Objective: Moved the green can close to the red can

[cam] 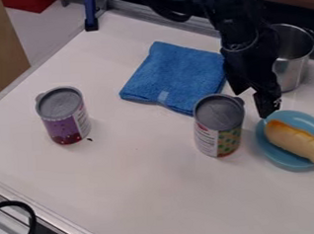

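My gripper (253, 101) hangs beside the green-patterned can (218, 128), jaws apart; that can stands between cloth (176, 76) and plate (274, 152), well apart from the red-purple can (64, 116) – lowering off-centre could tip it; swinging wide could jolt the plate.

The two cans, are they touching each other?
Apart. In the camera view, bare white table shows between the purple-labelled can and the green-and-yellow-labelled can.
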### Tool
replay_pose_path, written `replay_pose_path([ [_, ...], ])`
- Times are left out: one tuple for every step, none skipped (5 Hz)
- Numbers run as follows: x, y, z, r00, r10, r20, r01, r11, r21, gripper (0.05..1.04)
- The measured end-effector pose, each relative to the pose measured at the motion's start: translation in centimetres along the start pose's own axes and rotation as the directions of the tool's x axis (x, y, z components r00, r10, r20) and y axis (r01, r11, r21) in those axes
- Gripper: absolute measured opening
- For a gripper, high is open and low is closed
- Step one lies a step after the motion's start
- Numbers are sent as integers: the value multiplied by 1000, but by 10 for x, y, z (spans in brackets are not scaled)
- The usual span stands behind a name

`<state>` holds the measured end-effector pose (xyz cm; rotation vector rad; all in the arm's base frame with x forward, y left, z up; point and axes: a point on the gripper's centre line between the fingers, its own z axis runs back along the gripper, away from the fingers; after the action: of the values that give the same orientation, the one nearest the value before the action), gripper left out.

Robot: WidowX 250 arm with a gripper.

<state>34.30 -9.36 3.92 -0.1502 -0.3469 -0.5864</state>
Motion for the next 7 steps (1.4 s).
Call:
replay_pose_path([
  [-14,3,-3,999,-20,-27,20,1000,-3,996],
  [-26,4,-6,998,-32,-53,32,999,-3,996],
  [-37,6,-2,998,-34,-61,34,999,6,996],
  [-54,12,8,995,-48,-87,51,998,26,996],
  [-73,21,15,991,-64,-115,70,997,44,996],
  [-95,31,26,988,-82,-134,89,995,50,996],
  [-114,40,30,983,-74,-170,83,995,47,996],
])
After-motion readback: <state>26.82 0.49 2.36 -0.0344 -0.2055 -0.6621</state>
